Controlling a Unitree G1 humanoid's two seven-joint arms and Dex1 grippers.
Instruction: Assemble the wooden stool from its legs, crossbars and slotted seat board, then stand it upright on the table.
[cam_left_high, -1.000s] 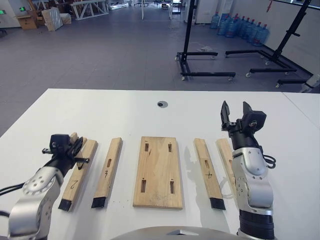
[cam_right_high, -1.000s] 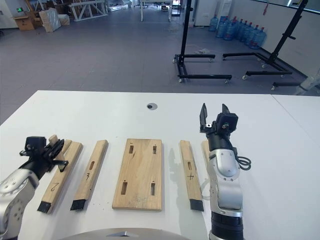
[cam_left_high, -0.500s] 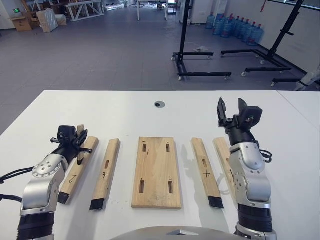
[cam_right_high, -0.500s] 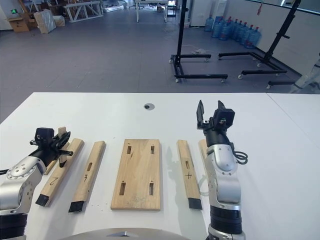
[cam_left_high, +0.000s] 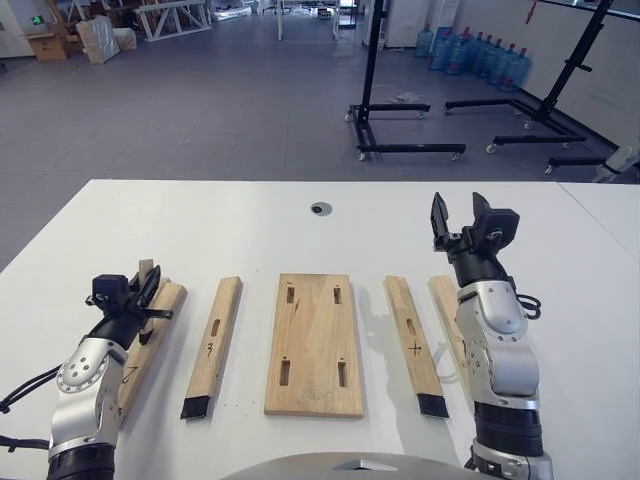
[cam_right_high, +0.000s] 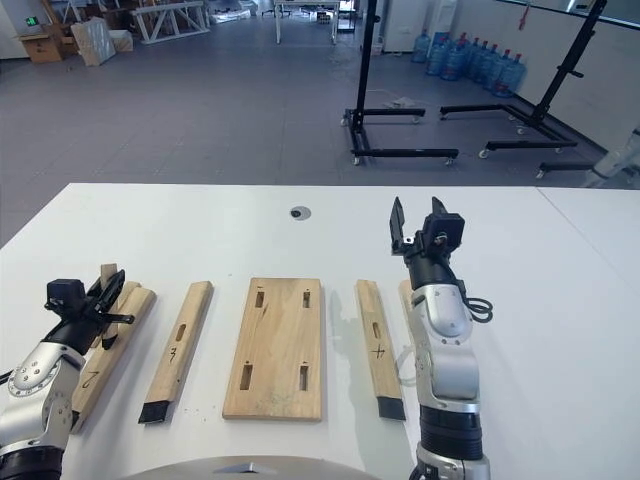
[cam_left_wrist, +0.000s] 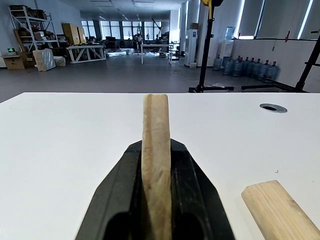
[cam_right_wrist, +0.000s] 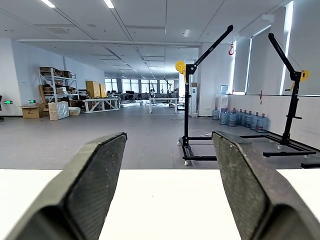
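My left claw (cam_left_high: 146, 291) is clamped on a narrow wooden crossbar (cam_left_wrist: 155, 120), held on edge near the left edge of the worktop (cam_left_high: 230, 215), by the far end of the outer left leg (cam_left_high: 150, 342). My right claw (cam_left_high: 457, 212) is raised near the right edge with its fingers spread wide, gripping nothing. The slotted seat board (cam_left_high: 314, 342) lies flat midway between those edges, with the inner left leg (cam_left_high: 213, 343) on one side and the inner right leg (cam_left_high: 413, 345) and outer right leg (cam_left_high: 446, 305) on the other.
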